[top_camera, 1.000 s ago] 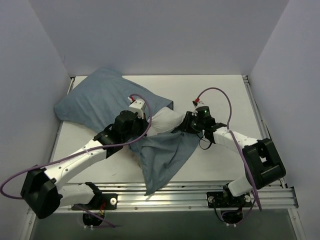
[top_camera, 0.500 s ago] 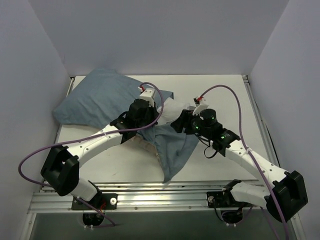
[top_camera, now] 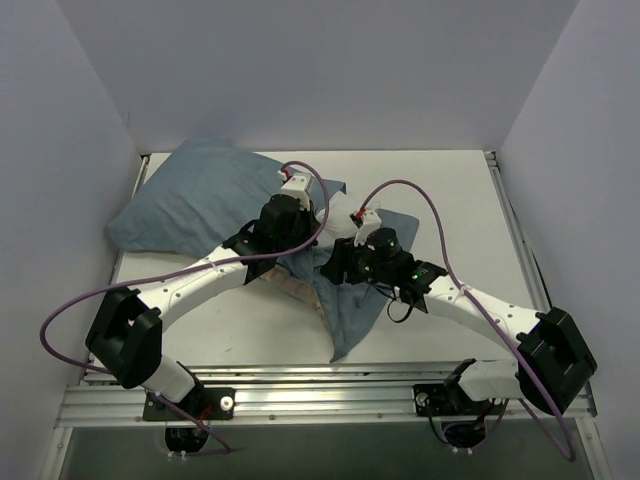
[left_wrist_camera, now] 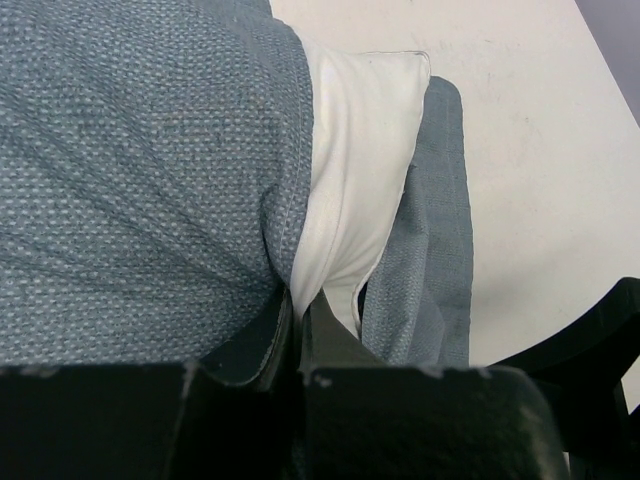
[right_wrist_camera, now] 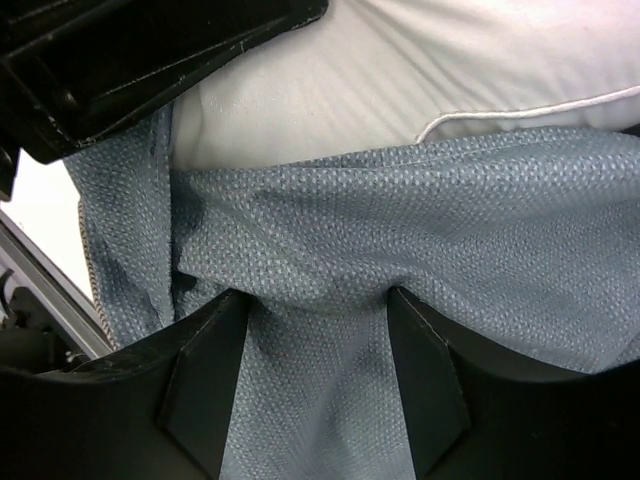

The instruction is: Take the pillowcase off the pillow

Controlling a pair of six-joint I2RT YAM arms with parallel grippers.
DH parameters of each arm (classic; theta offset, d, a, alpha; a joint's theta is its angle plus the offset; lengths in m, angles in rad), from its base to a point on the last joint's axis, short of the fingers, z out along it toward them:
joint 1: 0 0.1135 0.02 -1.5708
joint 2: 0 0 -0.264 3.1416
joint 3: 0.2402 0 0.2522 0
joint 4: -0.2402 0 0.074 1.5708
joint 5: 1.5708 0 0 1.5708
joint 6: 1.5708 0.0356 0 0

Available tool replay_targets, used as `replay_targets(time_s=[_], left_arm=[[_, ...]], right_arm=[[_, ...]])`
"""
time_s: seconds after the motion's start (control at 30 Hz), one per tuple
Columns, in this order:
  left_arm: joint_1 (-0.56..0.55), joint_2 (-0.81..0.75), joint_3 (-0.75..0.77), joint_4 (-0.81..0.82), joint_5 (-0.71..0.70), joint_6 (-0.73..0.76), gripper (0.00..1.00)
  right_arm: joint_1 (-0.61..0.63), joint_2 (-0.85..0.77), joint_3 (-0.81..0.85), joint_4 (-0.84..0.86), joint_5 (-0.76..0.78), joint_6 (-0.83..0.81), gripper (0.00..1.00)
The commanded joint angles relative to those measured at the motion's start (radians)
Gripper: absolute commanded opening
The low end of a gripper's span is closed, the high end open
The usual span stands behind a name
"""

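Observation:
The blue pillowcase [top_camera: 190,200] lies at the back left, and its loose end [top_camera: 345,310] trails toward the front edge. A strip of the white pillow [top_camera: 337,230] shows between the two wrists. My left gripper [left_wrist_camera: 297,310] is shut on a pinch of the white pillow [left_wrist_camera: 355,150], right beside the pillowcase hem [left_wrist_camera: 130,180]. My right gripper [right_wrist_camera: 318,300] stands open and presses down on the loose pillowcase [right_wrist_camera: 450,220], with a fold bunched between its fingertips [right_wrist_camera: 232,300]. Just beyond them is the pillow's edge [right_wrist_camera: 400,80].
The white table [top_camera: 450,190] is boxed in by pale walls on three sides. An aluminium rail [top_camera: 330,395] runs along the near edge. Purple cables loop over both arms. The left gripper's black body [right_wrist_camera: 150,60] sits close to the right gripper.
The right gripper has swung left over the loose pillowcase and opened its jaws. The left arm moved back and right a second ago and has since held still, shut.

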Motion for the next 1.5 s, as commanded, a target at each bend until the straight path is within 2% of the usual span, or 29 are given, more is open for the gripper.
replay_targets(time_s=[0.0, 0.13, 0.33, 0.5, 0.63, 0.77, 0.93, 1.1, 1.23, 1.37, 1.47], left_arm=[[0.005, -0.012, 0.060, 0.112, 0.003, -0.001, 0.02], [0.004, -0.023, 0.057, 0.067, 0.002, 0.024, 0.02], [0.011, -0.118, -0.024, 0.014, -0.054, 0.081, 0.02], [0.011, -0.135, -0.064, 0.032, 0.003, 0.088, 0.02], [0.008, -0.128, -0.075, 0.044, 0.048, 0.087, 0.02], [0.007, -0.129, -0.081, 0.053, 0.069, 0.087, 0.02], [0.004, -0.147, -0.100, 0.063, 0.068, 0.092, 0.02], [0.001, -0.152, -0.124, 0.084, 0.100, 0.095, 0.02], [0.001, -0.160, -0.149, 0.093, 0.123, 0.087, 0.02], [-0.007, -0.173, -0.178, 0.109, 0.132, 0.095, 0.03], [-0.009, -0.192, -0.183, 0.103, 0.135, 0.107, 0.04]], right_arm=[[0.002, 0.004, -0.015, 0.054, -0.005, -0.071, 0.53], [0.002, -0.016, 0.011, 0.010, -0.009, -0.119, 0.56], [-0.044, -0.069, 0.052, -0.087, 0.099, -0.091, 0.59], [-0.152, -0.066, 0.057, -0.052, 0.090, 0.004, 0.75], [-0.166, -0.021, 0.108, -0.027, 0.108, 0.033, 0.85], [-0.180, 0.062, 0.137, 0.057, 0.119, 0.079, 0.92], [-0.191, 0.168, 0.135, 0.143, 0.102, 0.125, 0.95], [-0.194, 0.281, 0.092, 0.356, -0.060, 0.136, 0.95], [-0.188, 0.336, 0.082, 0.508, -0.217, 0.108, 0.93], [-0.186, 0.379, 0.108, 0.584, -0.320, 0.094, 0.81], [-0.180, 0.404, 0.140, 0.581, -0.364, 0.096, 0.47]])
